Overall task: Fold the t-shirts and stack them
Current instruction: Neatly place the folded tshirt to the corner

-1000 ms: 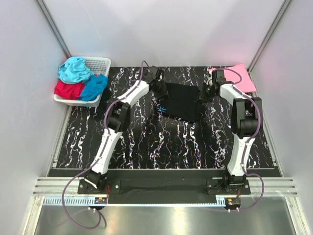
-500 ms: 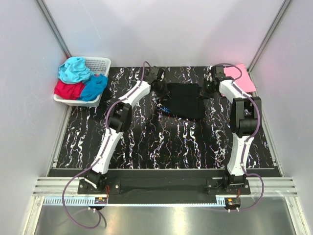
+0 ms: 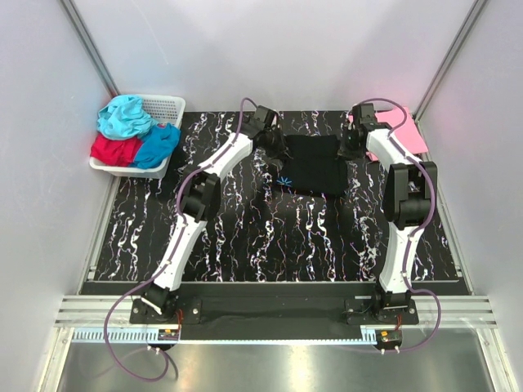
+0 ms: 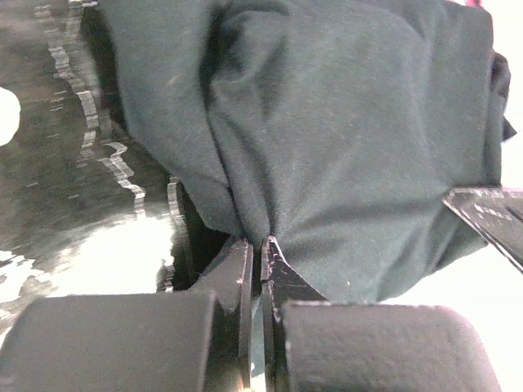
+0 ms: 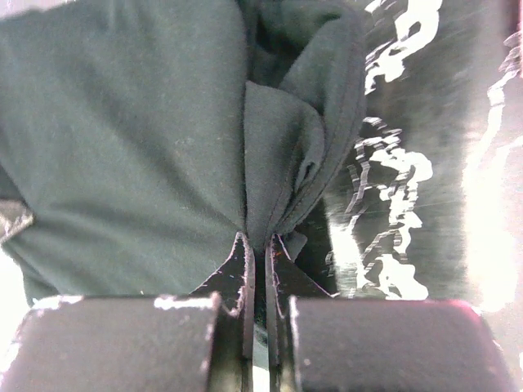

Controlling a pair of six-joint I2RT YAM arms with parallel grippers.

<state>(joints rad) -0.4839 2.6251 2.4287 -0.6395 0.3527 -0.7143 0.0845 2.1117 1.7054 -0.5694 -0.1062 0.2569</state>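
Observation:
The black t-shirt lies folded at the far middle of the table, its light-blue starburst mark at its near left corner. My left gripper is shut on the shirt's far left edge; the left wrist view shows the cloth pinched between the jaws. My right gripper is shut on the far right edge; the cloth bunches at its jaws. A pink t-shirt lies folded at the far right corner. Teal, red and blue shirts sit in the basket.
The white lattice basket stands at the far left, on the table's corner. The table has a black marbled top. Grey walls close in at the back and both sides.
Both grippers have moved mainly to the right, dragging the black shirt with them. The shirt now lies flatter and squarer, farther right.

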